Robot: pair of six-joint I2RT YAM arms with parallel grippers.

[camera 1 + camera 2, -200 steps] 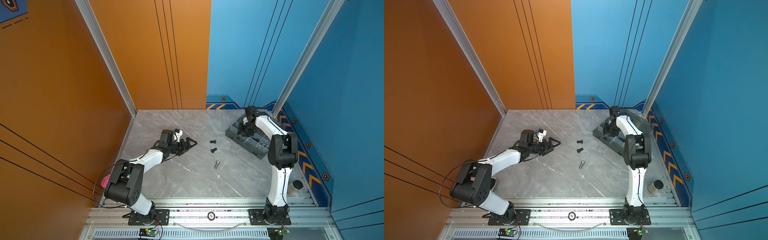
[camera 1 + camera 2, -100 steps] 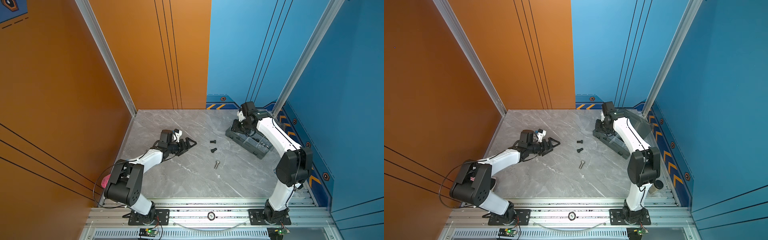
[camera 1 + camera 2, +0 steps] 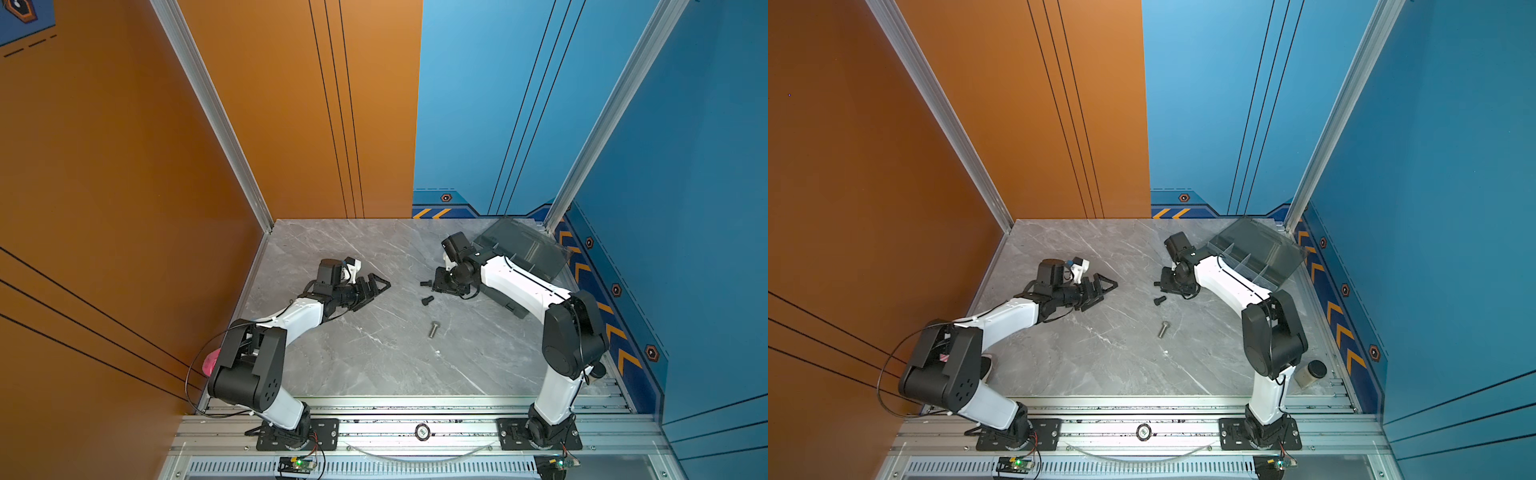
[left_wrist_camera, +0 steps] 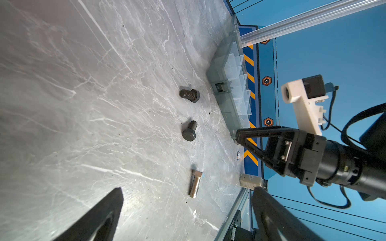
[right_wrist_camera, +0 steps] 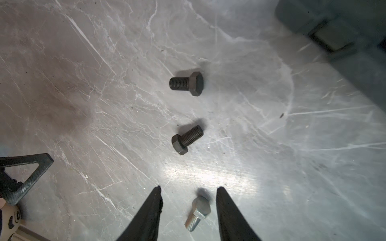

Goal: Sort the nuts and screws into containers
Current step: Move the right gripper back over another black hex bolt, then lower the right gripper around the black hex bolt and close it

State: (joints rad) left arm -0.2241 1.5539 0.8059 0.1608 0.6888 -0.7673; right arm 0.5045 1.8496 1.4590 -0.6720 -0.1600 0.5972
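The grey marbled tabletop [image 3: 374,365] carries the organiser box [image 3: 1254,245] at the far right, lid raised. The left gripper [image 3: 382,286] points right from mid-left, spread wide and empty. The right gripper [image 5: 189,188], partly open and empty, hangs just beside the far black bolt [image 3: 425,284]. The near black bolt [image 3: 427,300] and the silver bolt [image 3: 434,329] lie nearer, left of the box.

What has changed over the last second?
The right gripper swung off the organiser box toward the middle of the table and now hangs by the two black bolts, jaws apart and empty. Nothing was grasped. The left gripper, the black bolts and the silver bolt stayed put.
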